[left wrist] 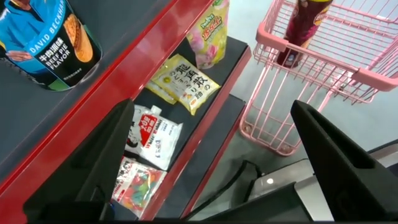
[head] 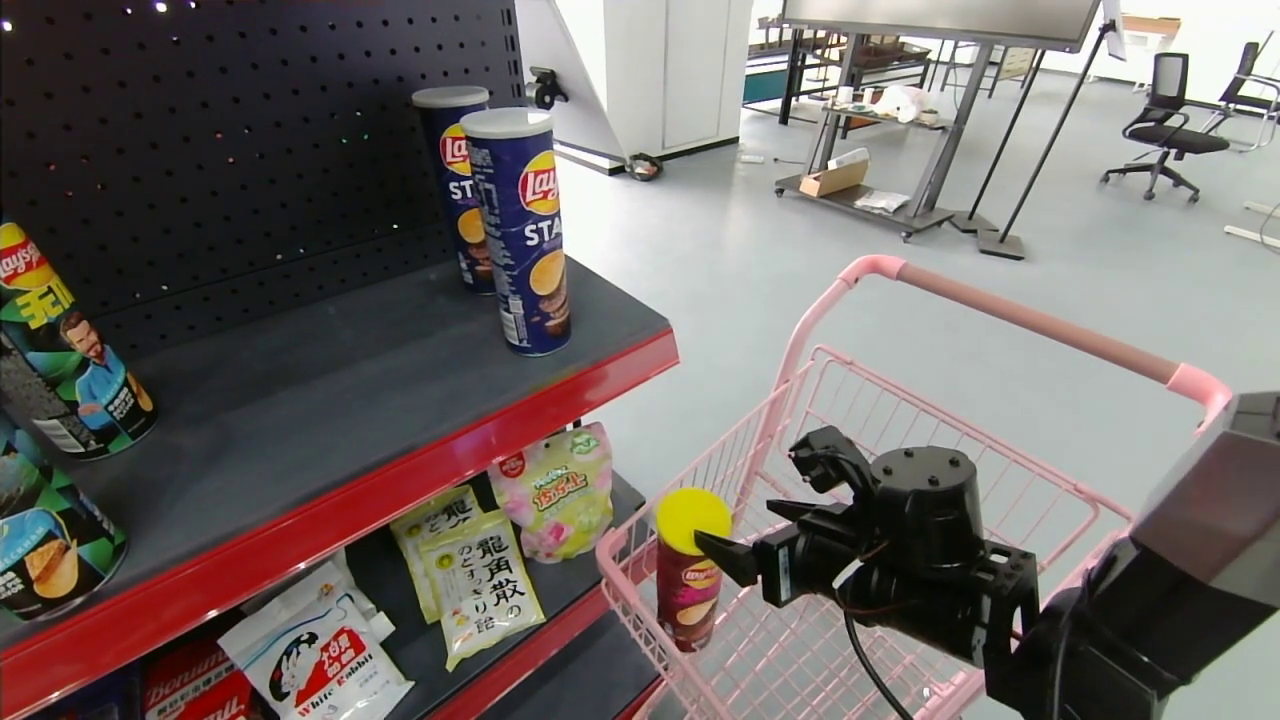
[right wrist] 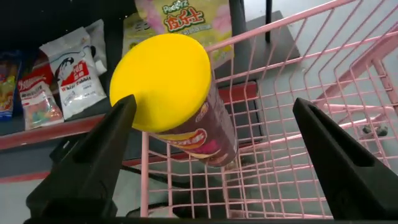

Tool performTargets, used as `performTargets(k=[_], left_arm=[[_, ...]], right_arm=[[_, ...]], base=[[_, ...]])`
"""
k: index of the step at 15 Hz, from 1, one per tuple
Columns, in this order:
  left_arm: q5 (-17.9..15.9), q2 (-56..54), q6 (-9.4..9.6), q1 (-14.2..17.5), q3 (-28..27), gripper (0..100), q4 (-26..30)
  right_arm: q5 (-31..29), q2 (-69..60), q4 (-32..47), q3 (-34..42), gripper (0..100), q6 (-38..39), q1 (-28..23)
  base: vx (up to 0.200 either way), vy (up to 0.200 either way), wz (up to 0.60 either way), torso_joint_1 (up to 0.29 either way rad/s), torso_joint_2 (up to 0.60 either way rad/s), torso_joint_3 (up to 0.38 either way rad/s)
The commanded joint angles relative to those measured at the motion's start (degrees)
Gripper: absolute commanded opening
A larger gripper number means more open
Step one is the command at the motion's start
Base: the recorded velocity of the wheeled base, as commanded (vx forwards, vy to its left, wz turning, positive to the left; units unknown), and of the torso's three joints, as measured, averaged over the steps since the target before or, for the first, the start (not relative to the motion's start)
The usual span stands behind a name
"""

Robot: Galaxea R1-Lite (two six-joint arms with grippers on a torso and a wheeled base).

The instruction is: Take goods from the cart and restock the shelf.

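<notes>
A maroon chip can (head: 688,585) with a yellow lid stands upright in the front corner of the pink cart (head: 1000,310). My right gripper (head: 752,497) hovers open inside the cart, level with the can's top, one fingertip (head: 708,545) close beside the can. In the right wrist view the can (right wrist: 186,118) lies just ahead of the open right gripper (right wrist: 211,165), nearer one finger (right wrist: 93,165). My left gripper (left wrist: 214,165) hangs open above the shelf's lower levels, with nothing between its fingers. The cart (left wrist: 329,68) and the can (left wrist: 303,28) sit farther off.
The upper shelf board (head: 330,400) with its red front edge holds two blue chip cans (head: 522,230) at the right end and green cans (head: 70,350) at the left, with bare space between. Snack bags (head: 480,580) lie on the lower level. Open floor lies beyond the cart.
</notes>
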Motion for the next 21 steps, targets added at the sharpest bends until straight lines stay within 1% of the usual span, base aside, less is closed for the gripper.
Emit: performTargets(k=[1,3,5,11,14,18,21], left_arm=[[0.01,-0.13,-0.01,0.00,0.23,100,-0.01],[0.01,-0.04,-0.01,0.00,0.23,100,-0.01],[-0.08,0.13,-0.01,0.00,0.32,100,-0.01],[-0.08,0.04,-0.01,0.00,0.32,100,-0.01],[-0.25,0.31,-0.01,0.00,0.32,100,-0.01],[-0.25,0.40,-0.01,0.00,0.23,100,-0.10],[-0.16,0.31,-0.01,0.00,0.14,100,-0.10]], right_arm=[[-0.05,0.35,0.04,-0.08,100,-0.05,-1.00],[-0.14,0.53,0.04,-0.78,100,-0.31,-3.90],[-0.05,0.35,0.04,-0.78,100,-0.40,-5.05],[-0.05,-1.76,0.04,-2.45,100,-0.40,-4.43],[-0.58,-5.10,0.04,0.01,100,-0.23,-2.23],[-1.45,-4.75,0.04,1.59,100,0.48,2.25],[-2.33,-2.64,0.04,3.26,100,3.73,4.45]], base=[[0.000,0.000,0.00,0.000,0.00,0.000],[0.000,0.000,0.00,0.000,0.00,0.000],[0.000,0.000,0.00,0.000,0.00,0.000],[0.000,0.000,0.00,0.000,0.00,0.000],[0.000,0.000,0.00,0.000,0.00,0.000],[0.000,0.000,0.00,0.000,0.00,0.000],[0.000,0.000,0.00,0.000,0.00,0.000]])
